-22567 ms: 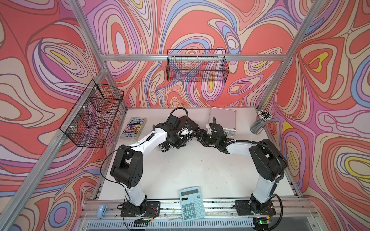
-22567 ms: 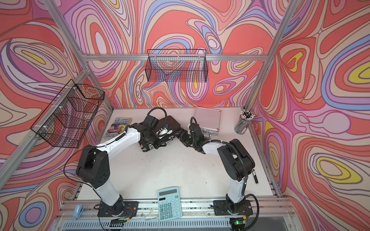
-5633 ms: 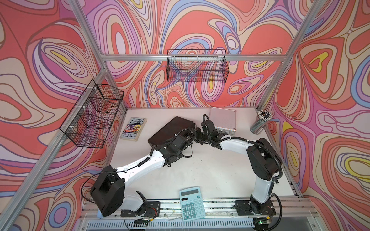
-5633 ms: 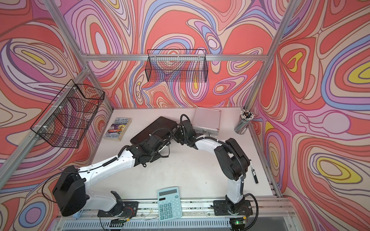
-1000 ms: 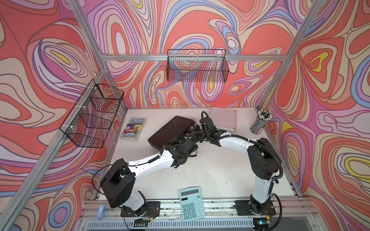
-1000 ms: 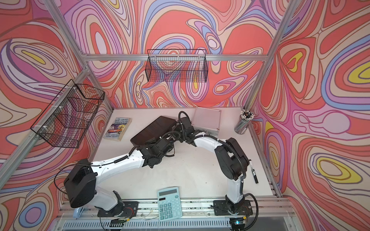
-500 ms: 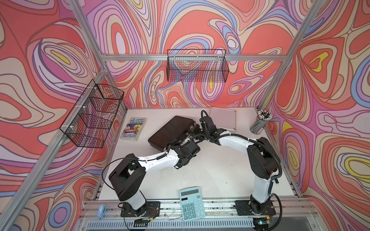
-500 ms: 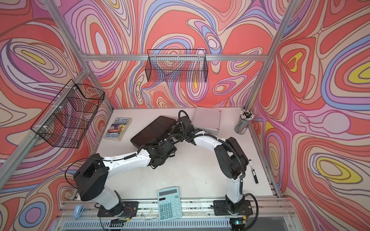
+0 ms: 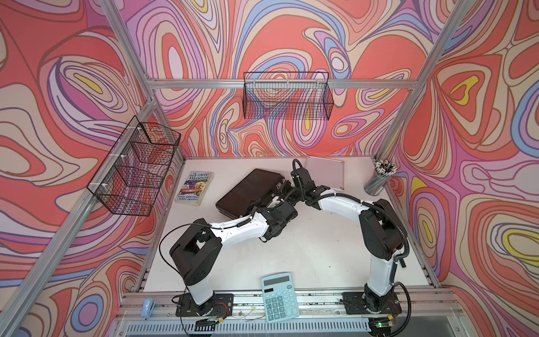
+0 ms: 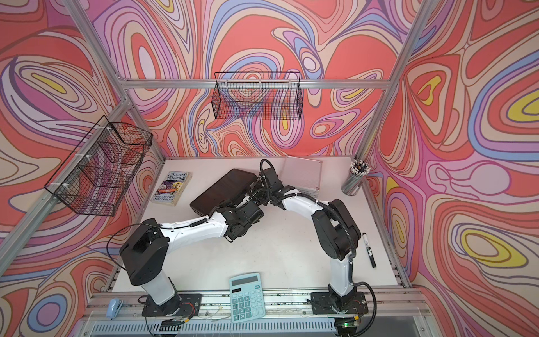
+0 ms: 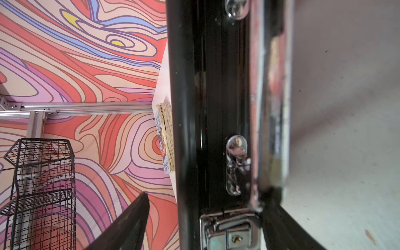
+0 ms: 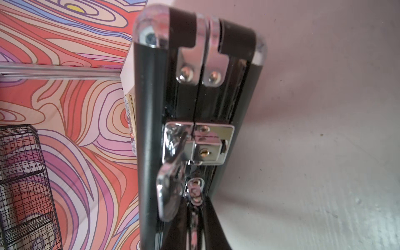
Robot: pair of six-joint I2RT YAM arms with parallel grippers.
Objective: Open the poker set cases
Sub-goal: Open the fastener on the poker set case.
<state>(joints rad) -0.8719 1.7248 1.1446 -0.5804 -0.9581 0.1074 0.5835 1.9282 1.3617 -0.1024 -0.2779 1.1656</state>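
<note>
The black poker case (image 9: pixel 250 189) lies shut at mid-table in both top views (image 10: pixel 224 186). The silver case (image 9: pixel 325 175) lies flat behind it to the right. My right gripper (image 12: pixel 195 216) is shut on the black case's chrome handle (image 12: pixel 194 229), beside a latch (image 12: pixel 201 142) whose flap (image 12: pixel 171 184) hangs lifted. My left gripper (image 11: pixel 208 194) is open and straddles the case's front edge. One of its fingers (image 11: pixel 129 223) stands clear of the case. The other sits by the handle (image 11: pixel 270 108), just past a closed latch (image 11: pixel 229 233). In a top view both grippers sit at the case's front edge (image 9: pixel 277 198).
A paperback book (image 9: pixel 194 188) lies left of the black case. A light-blue calculator (image 9: pixel 280 296) sits at the front edge, a pencil cup (image 9: pixel 379 181) at the back right, a marker (image 10: pixel 369 253) by the right rail. Wire baskets (image 9: pixel 287 99) (image 9: pixel 134 166) hang on the walls.
My left arm has swung its wrist a little to the right and closer to the black case's front edge. The right gripper has closed, and the silver case has stayed put.
</note>
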